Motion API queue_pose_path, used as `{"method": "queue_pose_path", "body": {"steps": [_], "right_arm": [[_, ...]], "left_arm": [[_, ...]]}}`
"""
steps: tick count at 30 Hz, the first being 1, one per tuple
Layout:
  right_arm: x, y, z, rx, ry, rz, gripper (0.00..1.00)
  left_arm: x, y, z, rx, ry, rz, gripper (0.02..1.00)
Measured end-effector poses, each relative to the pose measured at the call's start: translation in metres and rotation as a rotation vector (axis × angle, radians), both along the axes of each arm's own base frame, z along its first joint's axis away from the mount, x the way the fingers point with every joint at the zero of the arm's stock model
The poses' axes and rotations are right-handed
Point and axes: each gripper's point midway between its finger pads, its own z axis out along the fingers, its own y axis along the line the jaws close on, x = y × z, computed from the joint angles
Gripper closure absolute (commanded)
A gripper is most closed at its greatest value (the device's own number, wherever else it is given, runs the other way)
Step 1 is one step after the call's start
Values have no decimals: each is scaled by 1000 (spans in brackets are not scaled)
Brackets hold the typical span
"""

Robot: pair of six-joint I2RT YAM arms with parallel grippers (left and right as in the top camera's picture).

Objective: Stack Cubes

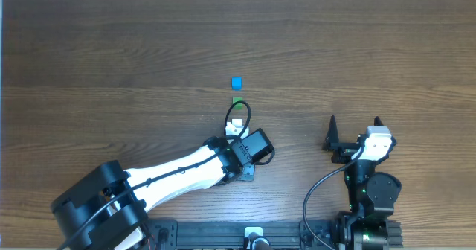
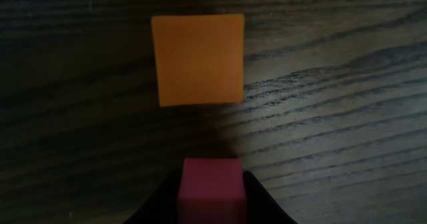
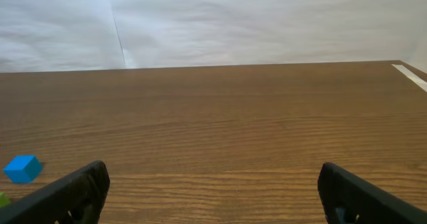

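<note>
In the left wrist view my left gripper (image 2: 211, 187) is shut on a pink cube (image 2: 211, 184), held above the wooden table. An orange cube (image 2: 197, 59) lies flat on the table just beyond the pink one, apart from it. From above, the left gripper (image 1: 236, 122) sits near the table's middle, with a green cube (image 1: 236, 101) right at its tip and a blue cube (image 1: 236, 82) a little farther back. The right gripper (image 1: 355, 135) stands open with nothing in it at the right, and its wrist view has the blue cube (image 3: 23, 169) far to one side.
The wooden table (image 1: 111, 49) stretches bare all around the cubes. A white wall (image 3: 267, 24) rises behind the table's far edge. The left arm (image 1: 171, 172) lies diagonally from the bottom left toward the middle.
</note>
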Motion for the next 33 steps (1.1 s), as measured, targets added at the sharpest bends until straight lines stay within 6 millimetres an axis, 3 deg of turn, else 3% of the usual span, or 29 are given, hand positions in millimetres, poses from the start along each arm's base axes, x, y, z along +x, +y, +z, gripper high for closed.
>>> {"method": "queue_pose_path", "body": {"steps": [4,9,14,18,23,28,33], "right_arm": [[0,0,0,0,0,0,7],[0,0,0,1,0,0,7],[0,0,0,1,0,0,9],[0,0,0,0,0,0,9],[0,0,0,0,0,0,9],[0,0,0,0,0,0,9],[0,0,0,1,0,0,9]], "left_arm": [[-6,8,6,51,37,0,978],[4,-2,45,68,49,10,978],[45,-17,95,-14,-16,86,978],[78,-9,112,-46,-51,153,978],[101,-4,96,-6,-32,176,978],[104,1,65,61,22,175,978],[107,6,54,86,43,188,978]]}}
